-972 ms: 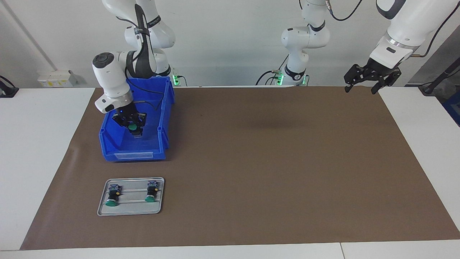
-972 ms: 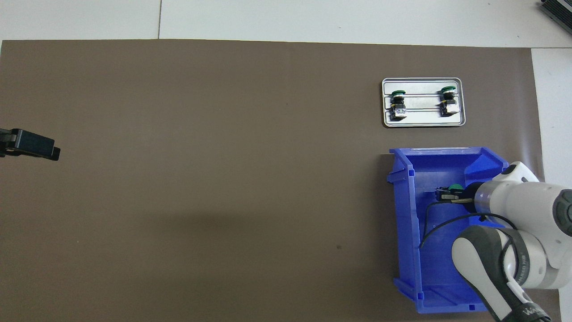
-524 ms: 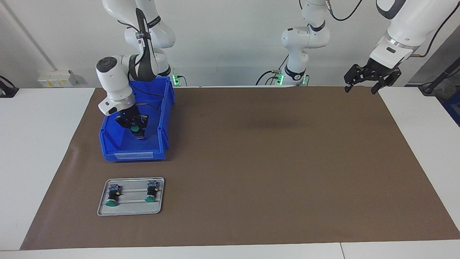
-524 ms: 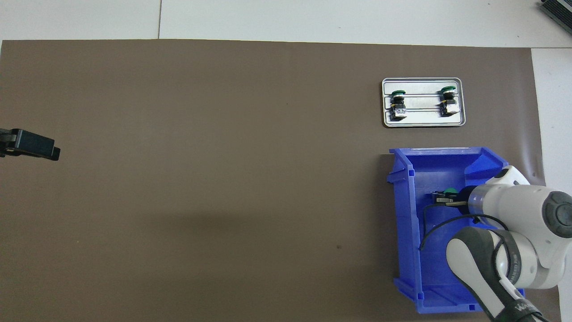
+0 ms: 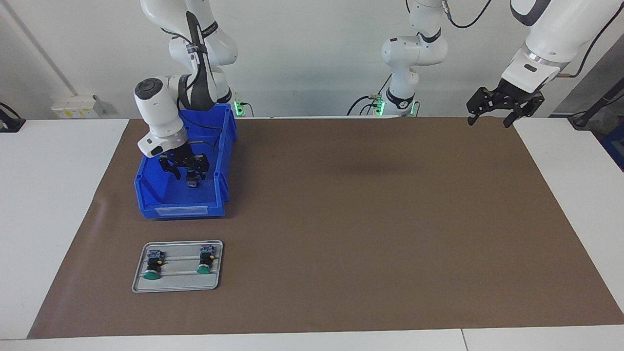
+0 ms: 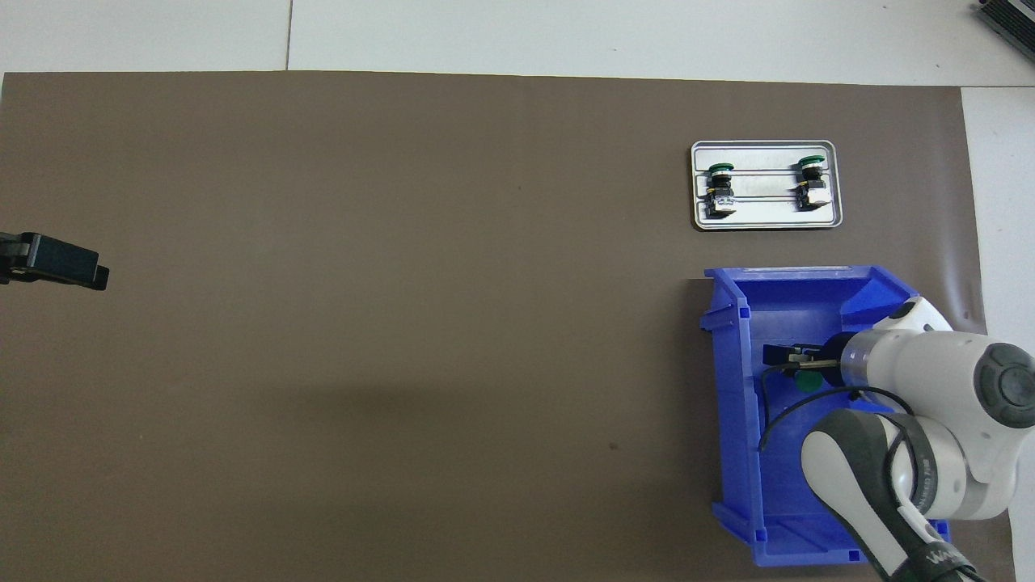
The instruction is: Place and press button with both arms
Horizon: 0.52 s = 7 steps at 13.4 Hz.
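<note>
Inside the blue bin (image 5: 181,210) (image 6: 732,404), a button (image 5: 192,183) with a green cap (image 6: 806,381) sits just under my right gripper (image 5: 188,171) (image 6: 783,356). That gripper is open and holds nothing; I cannot tell whether the button rests on the bin floor. Two more buttons (image 5: 152,267) (image 5: 204,263) lie on a grey metal tray (image 5: 177,285) (image 6: 766,218), farther from the robots than the bin. My left gripper (image 5: 490,117) (image 6: 61,271) waits open and raised over the mat's edge at the left arm's end.
A brown mat (image 5: 365,219) covers most of the white table. The bin and tray both stand toward the right arm's end. A black cable from the right wrist hangs into the bin (image 6: 768,404).
The right gripper has opened and let go of the button, which now lies below its fingers in the bin. The right wrist shifted slightly. The left arm has not moved.
</note>
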Each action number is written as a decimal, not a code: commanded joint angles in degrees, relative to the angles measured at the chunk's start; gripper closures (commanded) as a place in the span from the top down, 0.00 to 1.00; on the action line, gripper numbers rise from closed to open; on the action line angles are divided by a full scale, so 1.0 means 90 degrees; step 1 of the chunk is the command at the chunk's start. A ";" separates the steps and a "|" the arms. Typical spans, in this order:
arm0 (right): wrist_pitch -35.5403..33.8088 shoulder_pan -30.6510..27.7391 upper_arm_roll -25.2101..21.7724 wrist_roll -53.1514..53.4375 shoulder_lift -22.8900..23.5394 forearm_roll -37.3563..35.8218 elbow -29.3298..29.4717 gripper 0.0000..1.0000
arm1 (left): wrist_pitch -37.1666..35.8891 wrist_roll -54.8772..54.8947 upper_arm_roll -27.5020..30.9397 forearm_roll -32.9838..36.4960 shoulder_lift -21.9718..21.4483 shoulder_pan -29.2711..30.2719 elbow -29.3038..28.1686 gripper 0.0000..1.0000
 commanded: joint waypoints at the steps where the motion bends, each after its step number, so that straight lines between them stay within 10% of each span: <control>1: -0.0690 0.0010 0.0068 0.0166 -0.0350 0.0140 0.0407 0.99 | -0.0021 -0.0072 -0.0056 0.0099 -0.0141 0.0056 -0.0150 1.00; 7: -0.2529 0.0010 0.0088 0.0458 -0.0439 0.0101 0.1873 1.00 | -0.0021 -0.0072 -0.0056 0.0099 -0.0141 0.0056 -0.0150 1.00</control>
